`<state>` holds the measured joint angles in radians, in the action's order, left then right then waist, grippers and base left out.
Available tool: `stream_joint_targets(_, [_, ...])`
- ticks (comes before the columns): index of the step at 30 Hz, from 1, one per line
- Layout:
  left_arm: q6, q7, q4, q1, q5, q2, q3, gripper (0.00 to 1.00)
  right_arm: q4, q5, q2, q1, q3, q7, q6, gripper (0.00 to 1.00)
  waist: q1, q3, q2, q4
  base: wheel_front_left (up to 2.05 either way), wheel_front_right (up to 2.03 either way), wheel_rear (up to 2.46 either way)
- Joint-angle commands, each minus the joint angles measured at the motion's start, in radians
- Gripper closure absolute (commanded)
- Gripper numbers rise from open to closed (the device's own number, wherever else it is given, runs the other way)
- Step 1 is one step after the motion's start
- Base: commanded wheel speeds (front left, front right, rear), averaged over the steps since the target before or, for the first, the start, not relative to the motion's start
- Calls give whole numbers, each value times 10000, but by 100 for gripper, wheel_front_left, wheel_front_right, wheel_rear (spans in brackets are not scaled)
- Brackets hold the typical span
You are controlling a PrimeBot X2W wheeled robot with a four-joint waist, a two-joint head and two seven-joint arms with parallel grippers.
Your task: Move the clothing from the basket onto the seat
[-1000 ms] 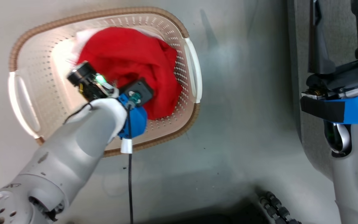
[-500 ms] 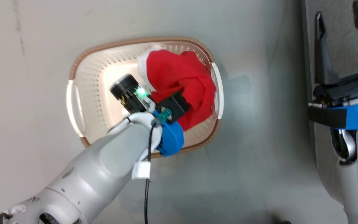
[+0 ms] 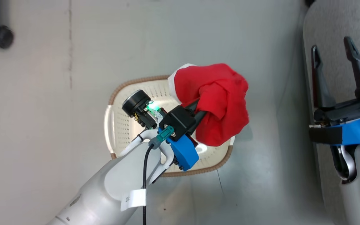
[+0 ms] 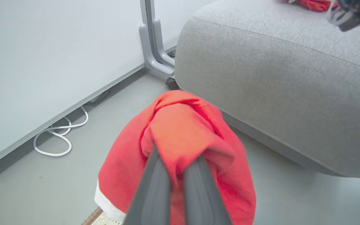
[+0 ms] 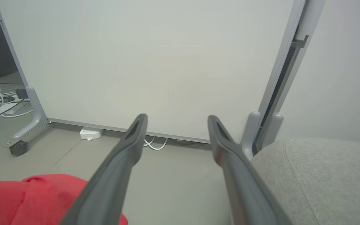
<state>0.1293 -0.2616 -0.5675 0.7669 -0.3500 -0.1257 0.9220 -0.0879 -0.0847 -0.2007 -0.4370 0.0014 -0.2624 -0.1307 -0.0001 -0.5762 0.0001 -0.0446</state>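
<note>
One garment [image 3: 220,103] in L claw [image 4: 176,168], above basket [image 3: 136,80]

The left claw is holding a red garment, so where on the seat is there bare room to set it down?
The seat is bare along its rounded near edge, up to another red garment farther back. Crowded: beneath the open right claw over it.

Left gripper [image 3: 200,109] clamped on red clothing [image 3: 222,100], fingers buried in bunched fabric. Clothing held up over right end of basket [image 3: 136,81], white edge showing at upper left of bundle. Basket on grey floor [image 3: 42,131]. Right gripper [image 3: 330,44] at right, fingers spread, nothing between, over grey seat [image 3: 333,18]. Black caster [image 3: 4,37] at top left corner.
</note>
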Motion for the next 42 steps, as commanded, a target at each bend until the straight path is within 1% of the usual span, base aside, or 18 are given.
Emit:
stream_joint_targets(1, [14, -51, 266, -215, 140, 37, -294, 100, -64, -39, -66, 197, -28, -38, -1, 0, 1, 565, -1, -252, 0, 0, 0])
stream_joint_targets(3, [14, -51, 529, -349, 275, 89, -593, 100, -99, -43, -46, 326, -41, -40, -1, 0, 1, 823, -1, -293, 0, 0, 0])
stream_joint_targets(4, [14, -51, 529, -349, 275, 89, -593, 100, -99, -43, -46, 326, -41, -40, -1, 0, 1, 823, -1, -293, 0, 0, 0])
stream_joint_targets(14, [14, -50, 1429, -724, 665, 271, -1920, 100, -395, -120, 201, 1044, -86, -38, -1, 0, 1, 2288, -1, -359, 0, 0, 0])
stream_joint_targets(19, [15, -50, 1632, -638, 822, 319, -2299, 100, -485, -143, 357, 1404, -67, -38, -1, 0, 1, 2957, -1, -259, 0, 0, 0])
stream_joint_targets(29, [15, -50, 1866, -321, 841, 335, -2610, 100, -614, -159, 578, 1983, -130, -38, -1, 0, 1, 3838, -1, -65, 0, 0, 0])
stream_joint_targets(36, [15, -50, 1766, -490, 679, 291, -2485, 100, -718, -184, 677, 2285, -168, -38, -1, 0, 1, 4379, -1, 20, 0, 0, 0])
stream_joint_targets(42, [15, -50, 1706, -631, 620, 239, -2427, 100, -712, -154, 726, 2528, -139, -38, -1, 0, 1, 4584, -1, -11, 0, 0, 0])
